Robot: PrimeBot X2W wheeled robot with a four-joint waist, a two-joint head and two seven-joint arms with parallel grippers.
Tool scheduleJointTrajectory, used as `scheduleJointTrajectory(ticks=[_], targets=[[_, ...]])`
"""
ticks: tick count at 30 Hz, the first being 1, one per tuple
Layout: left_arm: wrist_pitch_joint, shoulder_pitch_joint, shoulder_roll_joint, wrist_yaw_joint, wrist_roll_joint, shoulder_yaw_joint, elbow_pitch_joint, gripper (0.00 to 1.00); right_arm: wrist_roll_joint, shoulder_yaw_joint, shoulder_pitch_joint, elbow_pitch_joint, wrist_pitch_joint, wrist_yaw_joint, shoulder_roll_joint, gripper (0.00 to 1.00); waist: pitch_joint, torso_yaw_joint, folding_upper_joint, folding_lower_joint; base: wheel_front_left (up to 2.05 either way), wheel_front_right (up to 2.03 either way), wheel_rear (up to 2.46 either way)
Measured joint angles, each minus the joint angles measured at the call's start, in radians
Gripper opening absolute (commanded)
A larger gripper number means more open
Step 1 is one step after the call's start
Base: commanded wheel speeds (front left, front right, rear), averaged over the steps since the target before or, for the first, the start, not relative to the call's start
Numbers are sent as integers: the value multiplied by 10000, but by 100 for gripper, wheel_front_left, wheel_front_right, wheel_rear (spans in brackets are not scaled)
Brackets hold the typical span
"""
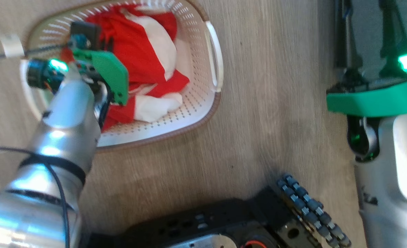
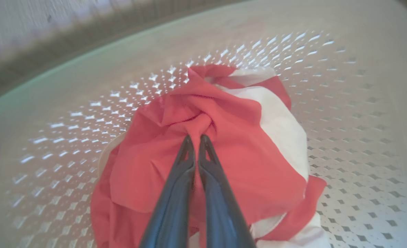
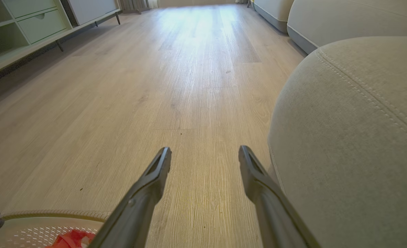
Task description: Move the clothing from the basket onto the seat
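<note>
The clothing (image 1: 138, 51) lay heaped inside the basket (image 1: 203, 113), which stood on the wood-look floor (image 1: 275, 86), close and to the left of the robot. The left gripper (image 2: 196, 137) reached down into the basket. Its two dark fingers were drawn almost together on a bunched red fold at the top of the heap. The fold rose between the tips, so it appeared pinched, though blur left the contact a little unsure. In the head view the left arm's green wrist mount (image 1: 110, 74) and silver forearm (image 1: 69, 113) stood before the heap's left part and the basket's near-left rim. The right gripper (image 3: 205, 151) hung over the floor with its fingers spread wide and nothing between them, close beside the seat (image 3: 354, 137). The robot's black base (image 1: 224, 224) sat near, apart from the basket. A low cabinet (image 3: 34, 24) stood far left.
</note>
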Motion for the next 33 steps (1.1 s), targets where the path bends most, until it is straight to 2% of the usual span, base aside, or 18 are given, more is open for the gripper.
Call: scheduleJointTrajectory(ticks=[2, 7, 11, 23, 33], targets=[[-290, 432, -69, -198, -221, 102, -142, 0, -142, -81, 339, 130, 0, 0, 2, 100, -427, 142, 0, 0, 0, 0, 0], [-477, 1934, -125, -341, -719, 502, -846, 0, -280, -205, 1151, 479, 0, 2, 10, 100, -1746, 537, 0, -1, 0, 0, 0], [-481, 3116, -65, -309, -809, 965, -2514, 0, -282, -355, 1758, 639, 0, 0, 0, 100, -2922, 870, 0, -2, 0, 0, 0], [-489, 6974, 508, 667, 44, 2107, -6895, 0, -280, -374, 3594, 1097, 2, 0, -27, 100, -6295, 1674, 1, -2, 0, 0, 0], [-489, 8819, 686, 968, 466, 2681, -8544, 0, -433, -219, 4314, 1302, 2, 0, -267, 100, -8061, 1875, 1, -2, 0, 0, 0]])
